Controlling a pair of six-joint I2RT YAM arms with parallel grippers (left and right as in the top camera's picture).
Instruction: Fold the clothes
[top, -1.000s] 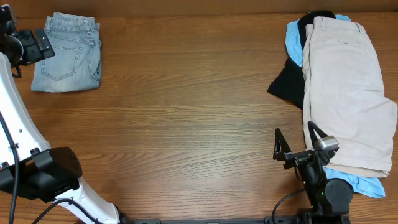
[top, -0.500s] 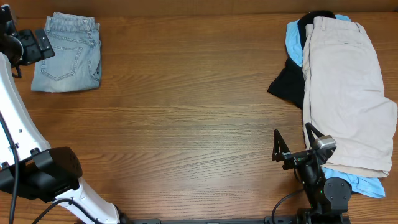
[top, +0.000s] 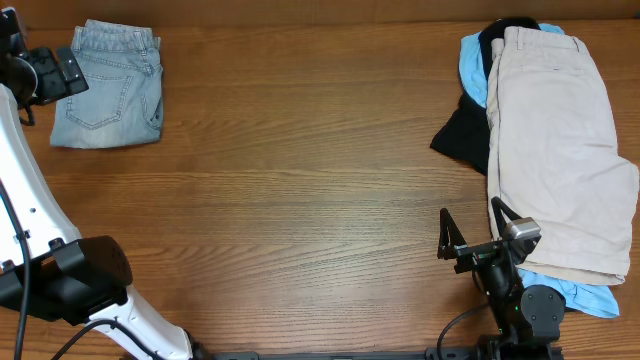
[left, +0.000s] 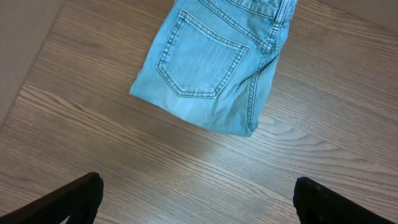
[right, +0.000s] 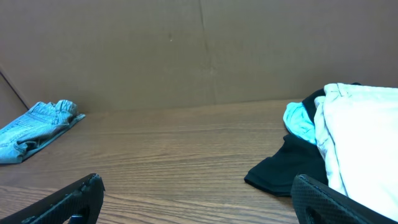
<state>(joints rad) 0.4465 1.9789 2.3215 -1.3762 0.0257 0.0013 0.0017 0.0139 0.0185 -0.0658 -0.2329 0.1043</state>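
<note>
Folded light-blue jeans (top: 108, 85) lie at the far left; they also show in the left wrist view (left: 214, 62) and the right wrist view (right: 34, 127). A pile at the right holds beige shorts (top: 555, 140) on top, a black garment (top: 460, 135) and a light-blue garment (top: 472, 65) under them. The pile shows in the right wrist view, with the beige shorts (right: 367, 137) and the black garment (right: 289, 168). My left gripper (top: 45, 72) is open and empty just left of the jeans. My right gripper (top: 470, 228) is open and empty beside the pile's near edge.
The wooden table (top: 300, 180) spreads between the jeans and the pile. A brown cardboard wall (right: 199, 50) stands along the far edge. The left arm's white links show at the near left.
The right gripper has shifted very slightly; nothing else has moved.
</note>
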